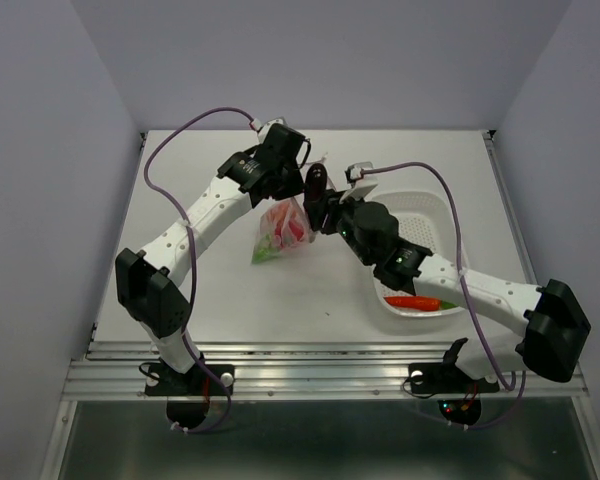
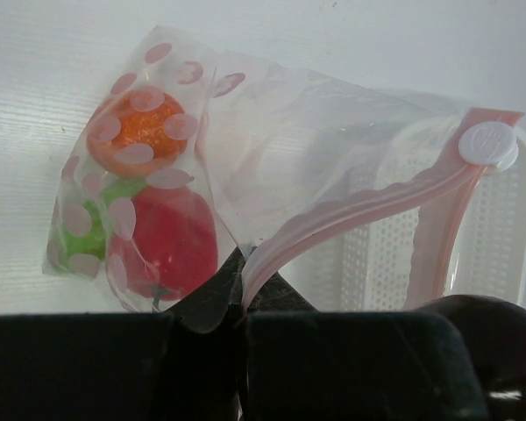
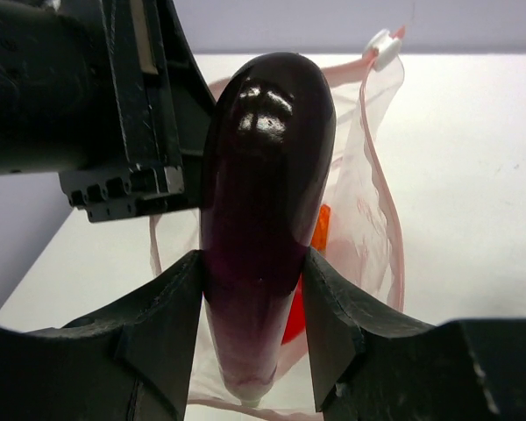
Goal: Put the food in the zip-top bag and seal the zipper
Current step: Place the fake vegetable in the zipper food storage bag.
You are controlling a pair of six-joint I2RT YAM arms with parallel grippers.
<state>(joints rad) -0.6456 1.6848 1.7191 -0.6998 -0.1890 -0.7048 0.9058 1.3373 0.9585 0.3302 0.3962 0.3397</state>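
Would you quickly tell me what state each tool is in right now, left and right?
Left tool: closed, pinching the zip-top bag at its mouth edge.
Right tool: closed on the purple eggplant.

bag (image 2: 333, 149): edge in left gripper (image 2: 241, 298)
eggplant (image 3: 263, 210): in right gripper (image 3: 252, 294), near bag mouth
carrot (image 1: 413, 302): in basket (image 1: 425, 225), to the right of right gripper

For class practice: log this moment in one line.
left gripper shut on bag; right gripper holding eggplant at bag mouth; carrot in basket
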